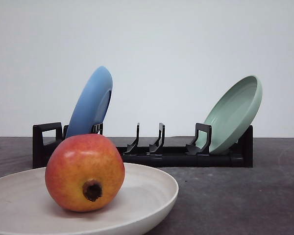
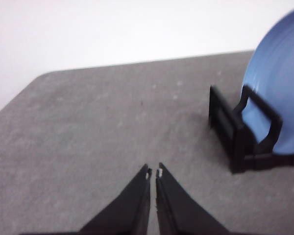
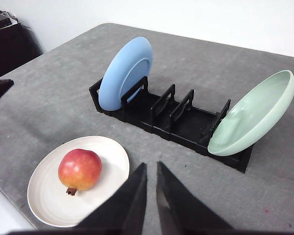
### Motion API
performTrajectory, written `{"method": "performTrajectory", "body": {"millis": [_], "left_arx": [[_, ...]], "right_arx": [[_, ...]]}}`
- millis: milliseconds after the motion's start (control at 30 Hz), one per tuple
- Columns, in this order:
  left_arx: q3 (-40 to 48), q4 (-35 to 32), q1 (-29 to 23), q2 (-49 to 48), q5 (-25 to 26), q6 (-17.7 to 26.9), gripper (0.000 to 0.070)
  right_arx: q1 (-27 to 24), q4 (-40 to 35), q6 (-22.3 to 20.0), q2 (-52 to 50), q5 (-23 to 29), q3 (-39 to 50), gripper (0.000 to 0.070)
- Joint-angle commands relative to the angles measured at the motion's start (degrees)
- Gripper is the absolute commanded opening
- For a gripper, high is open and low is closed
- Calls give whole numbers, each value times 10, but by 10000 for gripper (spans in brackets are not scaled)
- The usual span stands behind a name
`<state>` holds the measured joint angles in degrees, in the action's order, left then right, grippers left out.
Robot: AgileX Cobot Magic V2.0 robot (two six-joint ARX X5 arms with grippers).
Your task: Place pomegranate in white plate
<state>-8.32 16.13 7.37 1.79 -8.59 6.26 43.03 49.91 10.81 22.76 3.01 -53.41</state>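
Front view, lower left of the frame: the round, shallow off-white plate point(image 1: 152, 196) sits on the dark grey speckled table point(image 1: 245, 196), w/ the round red-to-orange pomegranate point(image 1: 85, 172) resting inside it, dark brown calyx stub facing the camera. Behind it, mid-frame, the black plastic dish rack point(image 1: 166, 155) runs left to right. The matte blue round plate point(image 1: 90, 104) stands tilted in the rack's left end slot; the centre slots hold nothing; the pale green round plate point(image 1: 235, 113) leans at the right end, hollow side facing left.

Left wrist view: the left gripper point(image 2: 154, 172) is at bottom centre, black fingers point(image 2: 132, 205) nearly touching at the tips w/ just a thin slit between them, nothing between them, above bare table. The rack's end and the blue plate show at the right edge, well apart from the tips.

Right wrist view: white plate w/ pomegranate sits lower left; fruit lies just above the plate's centre, stub pointing toward the bottom edge. The right gripper point(image 3: 151, 166) is at bottom centre, fingers point(image 3: 176, 205) drawn together w/ a narrow gap, gripping nothing, tips near the plate's right rim in the picture. Rack crosses mid-frame, blue plate at upper left, green plate at right.
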Motion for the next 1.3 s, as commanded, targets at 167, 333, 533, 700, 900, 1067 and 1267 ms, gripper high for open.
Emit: {"method": "performTrajectory", "body": {"millis": [167,333,533,700,900,1067,1267], "left_arx": [[18,-12,-57,-12,77,17,0],[51,-43,-65,-16,88,16,0],[77,-55,-61,-16,81,4,0],[77,-52,-61,-16,69,-12,0],[77,-54,-61,-16,70,-13,0],[77,-54,-61,-16,70,-13,0],[77,-54,-61,-16,70,-13,0]], "right_arx": [[3,-6,7,3,1,-3,33],[3,-6,7,3,1,-3,33],[3,-6,7,3,1,-3,33],[3,-6,7,3,1,-3,33],[3,-6,7,3,1,-3,33],[3,-6,7,3,0,-3,33],[3,-6,7,3,0,-3,33]]}}
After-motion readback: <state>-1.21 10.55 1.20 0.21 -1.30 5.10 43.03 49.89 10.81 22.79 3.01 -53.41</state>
